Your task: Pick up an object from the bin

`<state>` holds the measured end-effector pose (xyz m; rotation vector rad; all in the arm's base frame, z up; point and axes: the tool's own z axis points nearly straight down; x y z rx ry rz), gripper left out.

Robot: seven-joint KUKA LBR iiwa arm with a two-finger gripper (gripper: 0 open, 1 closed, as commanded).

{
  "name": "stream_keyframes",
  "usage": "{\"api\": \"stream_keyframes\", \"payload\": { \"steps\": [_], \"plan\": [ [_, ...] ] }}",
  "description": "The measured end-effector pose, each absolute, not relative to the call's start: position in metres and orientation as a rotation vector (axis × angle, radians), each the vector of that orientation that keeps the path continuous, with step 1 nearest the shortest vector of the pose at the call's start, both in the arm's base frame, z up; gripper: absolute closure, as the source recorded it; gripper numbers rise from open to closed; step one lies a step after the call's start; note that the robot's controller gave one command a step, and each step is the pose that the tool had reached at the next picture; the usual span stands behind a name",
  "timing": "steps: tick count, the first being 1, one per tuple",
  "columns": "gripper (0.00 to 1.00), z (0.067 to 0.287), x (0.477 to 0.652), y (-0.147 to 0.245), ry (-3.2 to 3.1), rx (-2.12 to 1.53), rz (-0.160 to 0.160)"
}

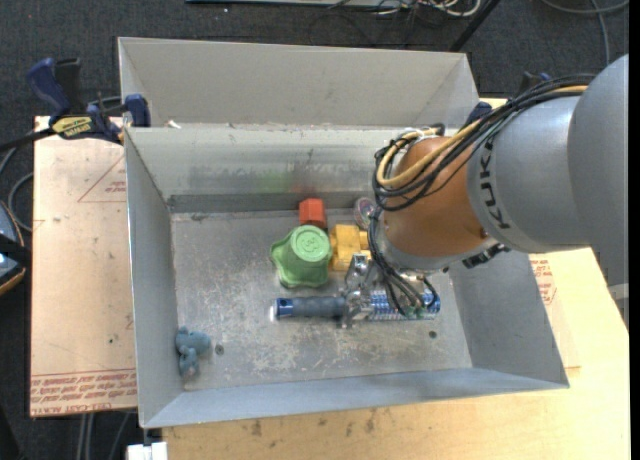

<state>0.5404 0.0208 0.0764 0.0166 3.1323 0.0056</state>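
My gripper (357,286) is low in the middle of the bin, below the arm's orange cover. It is directly over the right end of a dark grey and blue rod-shaped thing (308,309) that lies flat on the bin floor. A blue and white patterned thing (400,304) lies just right of the gripper, partly under the arm. A yellow piece (348,244) sits just above-left of it, and a green round cup-like thing (303,254) lies to its left.
An orange block (312,211) rests near the back wall behind the green thing. A small grey-blue lump (190,347) lies alone in the front left corner. The arm covers the bin's right part.
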Motion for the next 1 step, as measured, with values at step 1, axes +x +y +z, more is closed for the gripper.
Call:
{"api": "stream_keyframes", "payload": {
  "steps": [1],
  "plan": [
    [1.00, 0.2128, 0.5497, 0.0129, 3.129, 0.149, 0.002]
  ]
}}
